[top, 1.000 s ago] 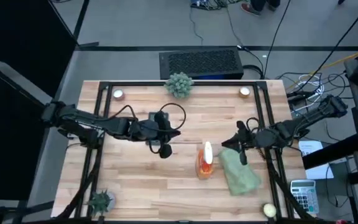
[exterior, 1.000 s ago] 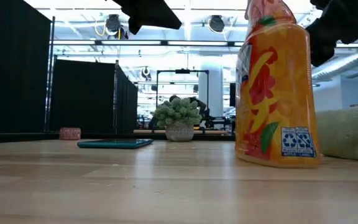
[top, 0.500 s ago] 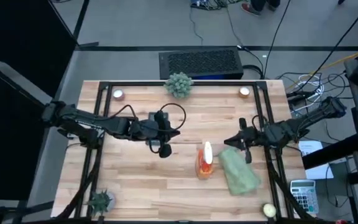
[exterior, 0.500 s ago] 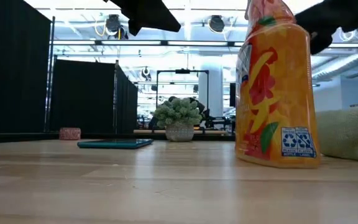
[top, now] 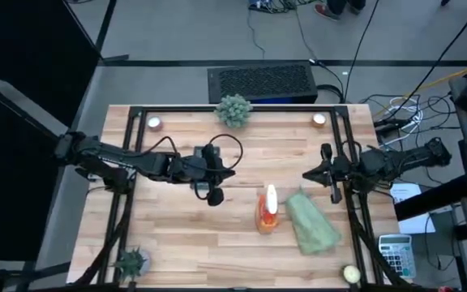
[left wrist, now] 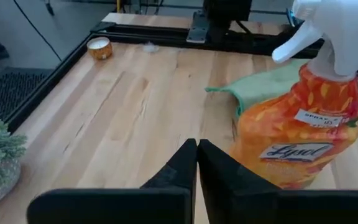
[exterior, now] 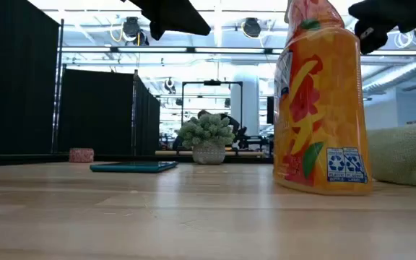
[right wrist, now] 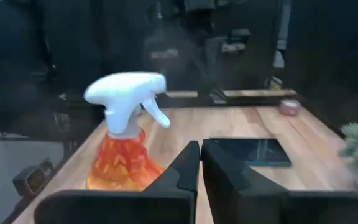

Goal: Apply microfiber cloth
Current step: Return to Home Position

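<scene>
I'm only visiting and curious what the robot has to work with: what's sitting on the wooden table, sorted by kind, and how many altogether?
Plants: 2, round plant ball and small spiky plant
Candles: 2, left-corner candle and right-corner candle
Spray bottle: 1
Microfiber cloth: 1
Dark tablet: 1
Pale yellowish ball: 1
Total: 8

The high view hangs above, facing straight down on the whole tabletop (top: 177,227) and both arms. The low view sits at tabletop height, facing level across into the room, very close to the spray bottle (exterior: 322,101). The 2 wrist views look forward past the left gripper (left wrist: 195,144) and the right gripper (right wrist: 199,144), from opposite sides of that bottle. All 4 views share the bottle; the low and right wrist views share the dark tablet (right wrist: 250,151).
</scene>
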Controlling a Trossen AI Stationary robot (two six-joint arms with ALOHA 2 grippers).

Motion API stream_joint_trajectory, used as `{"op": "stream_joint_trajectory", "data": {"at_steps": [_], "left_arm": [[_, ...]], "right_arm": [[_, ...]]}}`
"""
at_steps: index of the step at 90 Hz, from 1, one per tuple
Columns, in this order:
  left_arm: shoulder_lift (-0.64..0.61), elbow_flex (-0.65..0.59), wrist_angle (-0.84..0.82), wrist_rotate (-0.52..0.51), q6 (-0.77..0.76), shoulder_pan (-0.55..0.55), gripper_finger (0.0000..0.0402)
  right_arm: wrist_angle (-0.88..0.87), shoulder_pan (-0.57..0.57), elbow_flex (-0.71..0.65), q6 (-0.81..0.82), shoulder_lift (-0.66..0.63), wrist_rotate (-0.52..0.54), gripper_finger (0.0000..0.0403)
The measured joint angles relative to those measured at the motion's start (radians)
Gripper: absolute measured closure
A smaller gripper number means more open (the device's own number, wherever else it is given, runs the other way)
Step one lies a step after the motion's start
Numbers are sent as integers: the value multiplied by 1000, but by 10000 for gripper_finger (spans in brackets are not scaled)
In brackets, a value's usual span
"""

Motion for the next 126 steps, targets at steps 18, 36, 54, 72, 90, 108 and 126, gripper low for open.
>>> {"op": "stream_joint_trajectory", "data": {"at_steps": [18,36,54,72,90,108,126], "left_arm": [[0,-42,105,144,50,3,401],[-24,-108,210,166,71,12,401],[-128,-245,311,166,45,18,401],[-315,-365,338,169,34,17,401],[-447,-487,335,170,-19,18,401],[-510,-554,359,218,-36,18,401],[-582,-662,446,225,-63,19,401]], "right_arm": [[202,-1,-159,0,-35,-29,399],[342,-1,-290,11,-80,-32,399],[298,-1,-301,25,-126,-31,399],[180,-13,-300,15,-185,-17,399],[94,-25,-300,55,-249,-49,399],[83,-25,-300,53,-266,-123,399],[88,-25,-300,28,-264,-101,399]]}}
